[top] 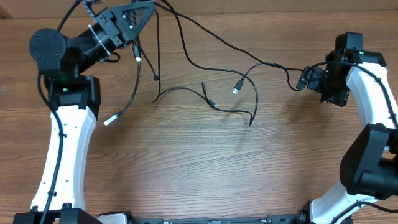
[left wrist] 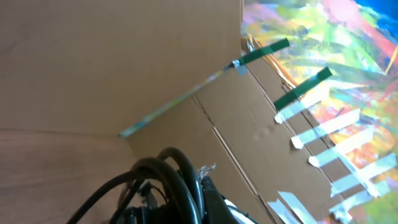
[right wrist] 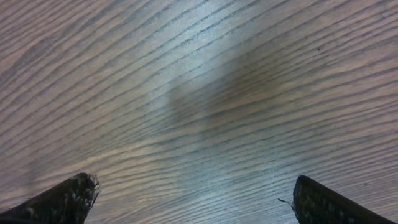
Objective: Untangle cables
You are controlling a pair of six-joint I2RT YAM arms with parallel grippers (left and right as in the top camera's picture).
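Observation:
Thin black cables (top: 211, 102) lie in loose loops across the far middle of the wooden table, with a silver plug (top: 236, 90) in the middle and a white plug (top: 111, 120) at the left. My left gripper (top: 149, 6) is raised at the far left edge, its fingers closed to a point with several cable strands running from it. In the left wrist view black cords (left wrist: 168, 180) show and the fingers are hidden. My right gripper (top: 306, 79) is at the right, beside a cable end. Its jaws (right wrist: 193, 199) are wide open over bare wood.
A cardboard wall (left wrist: 124, 62) and a painted sheet held with tape strips (left wrist: 323, 50) stand behind the table. The near half of the wooden table (top: 199, 174) lies between the two arm bases.

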